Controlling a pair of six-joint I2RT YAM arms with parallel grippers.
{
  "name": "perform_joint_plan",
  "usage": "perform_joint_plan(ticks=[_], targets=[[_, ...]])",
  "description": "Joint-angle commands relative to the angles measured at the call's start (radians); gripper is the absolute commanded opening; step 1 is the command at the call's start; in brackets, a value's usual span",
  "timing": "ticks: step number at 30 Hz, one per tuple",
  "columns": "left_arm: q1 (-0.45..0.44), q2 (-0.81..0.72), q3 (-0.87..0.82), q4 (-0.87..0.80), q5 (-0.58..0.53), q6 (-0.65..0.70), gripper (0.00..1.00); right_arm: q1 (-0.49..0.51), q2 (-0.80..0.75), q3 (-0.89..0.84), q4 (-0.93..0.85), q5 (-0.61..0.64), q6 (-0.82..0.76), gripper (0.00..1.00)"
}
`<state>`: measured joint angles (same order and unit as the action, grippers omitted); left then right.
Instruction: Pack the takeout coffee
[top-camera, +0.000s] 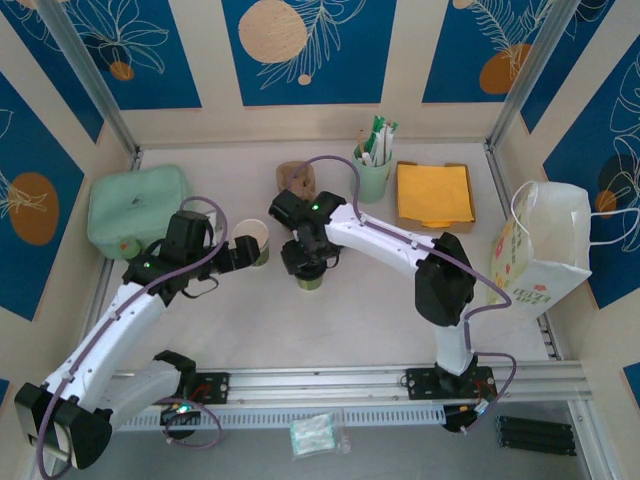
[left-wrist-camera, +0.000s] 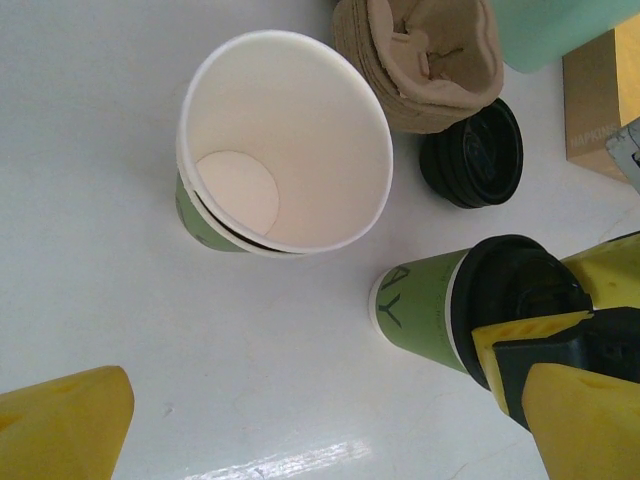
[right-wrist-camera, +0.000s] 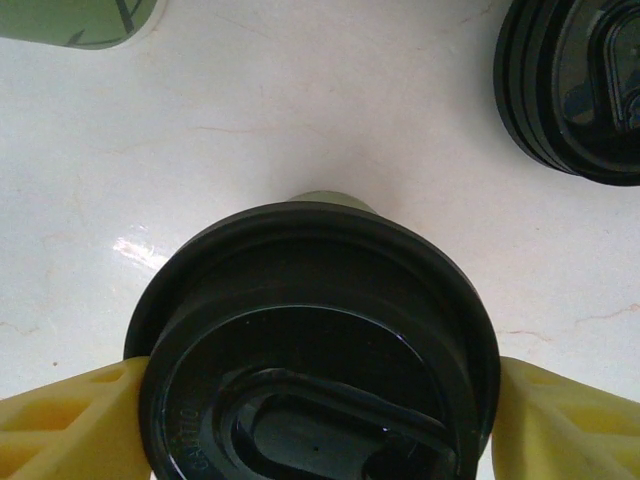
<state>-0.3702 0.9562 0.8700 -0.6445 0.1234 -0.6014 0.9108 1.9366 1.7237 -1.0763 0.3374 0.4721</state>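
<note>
The takeout coffee (top-camera: 309, 281) stands upright in the middle of the table, green-sided (left-wrist-camera: 430, 305) with a black lid (right-wrist-camera: 315, 340). My right gripper (right-wrist-camera: 315, 400) comes down over it, and its yellow fingers (right-wrist-camera: 70, 420) press against the lid's rim on both sides. A little to the left, my left gripper (top-camera: 235, 255) hovers open with nothing between its fingers (left-wrist-camera: 60, 425), beside a lidless green cup (left-wrist-camera: 290, 140) with a cream inside.
Stacked loose black lids (left-wrist-camera: 475, 155) and brown cardboard cup carriers (left-wrist-camera: 420, 60) lie just behind the cups. A white paper bag (top-camera: 540, 250) stands at the right. A mint cup of sachets (top-camera: 373, 170), orange napkins (top-camera: 435, 193) and a green pouch (top-camera: 138, 208) sit further back.
</note>
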Motion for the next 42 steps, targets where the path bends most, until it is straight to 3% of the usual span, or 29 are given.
perform_joint_plan(ticks=[1, 13, 22, 33, 42], targets=[[0.013, -0.016, -0.008, 0.006, 0.018, -0.007, 0.99, -0.001, -0.066, -0.036, -0.023, 0.013, 0.019, 0.71], [0.013, -0.004, 0.022, 0.008, 0.058, 0.006, 1.0, -0.09, -0.282, -0.167, -0.013, 0.012, 0.043, 0.7], [0.002, 0.015, 0.071, 0.023, 0.159, 0.012, 0.99, -0.342, -0.413, -0.299, 0.011, -0.027, 0.009, 0.7], [-0.143, 0.093, 0.155, 0.048, 0.131, -0.003, 1.0, -0.611, -0.428, -0.37, 0.053, -0.022, -0.034, 0.7], [-0.242, 0.163, 0.177, 0.077, 0.082, -0.012, 1.0, -0.709, -0.39, -0.392, 0.087, -0.037, -0.058, 0.7]])
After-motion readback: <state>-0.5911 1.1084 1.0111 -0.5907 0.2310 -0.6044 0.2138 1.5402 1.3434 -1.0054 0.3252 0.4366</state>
